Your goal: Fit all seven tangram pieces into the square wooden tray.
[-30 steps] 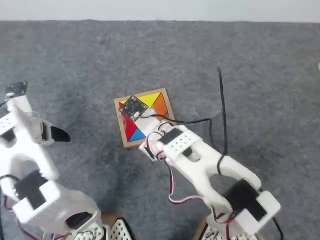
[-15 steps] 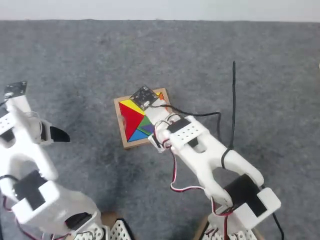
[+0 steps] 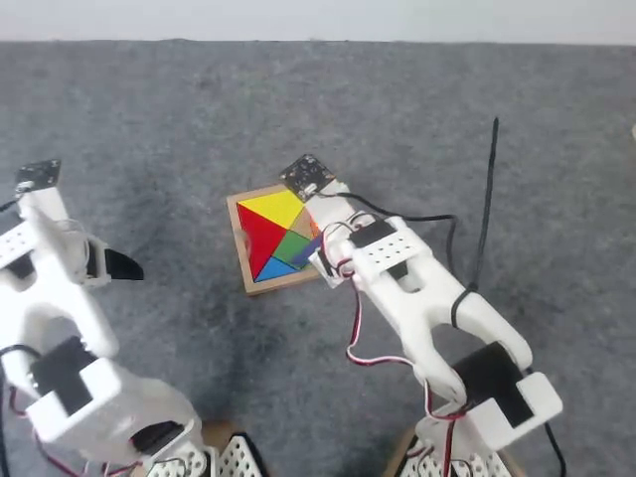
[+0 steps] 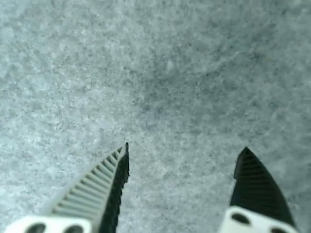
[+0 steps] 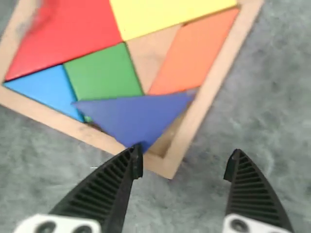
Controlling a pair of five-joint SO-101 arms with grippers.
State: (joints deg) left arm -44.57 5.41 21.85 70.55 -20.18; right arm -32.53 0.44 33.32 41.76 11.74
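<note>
The square wooden tray holds a red triangle, a yellow triangle, an orange piece, a green square and a light blue triangle. A dark blue triangle lies askew over the green and light blue pieces near the tray's corner. Bare wood shows at the middle. My right gripper hangs open just above that corner, holding nothing. In the high view the tray lies mid-table, its right side under the right arm. My left gripper is open over bare carpet.
Grey carpet covers the table all around. The left arm stands at the left edge, well apart from the tray. A black cable loops up beside the right arm. Both arm bases sit at the near edge.
The right arm has swung to the right and farther back across the tray, uncovering the yellow, red and green pieces. The left arm has stayed in place.
</note>
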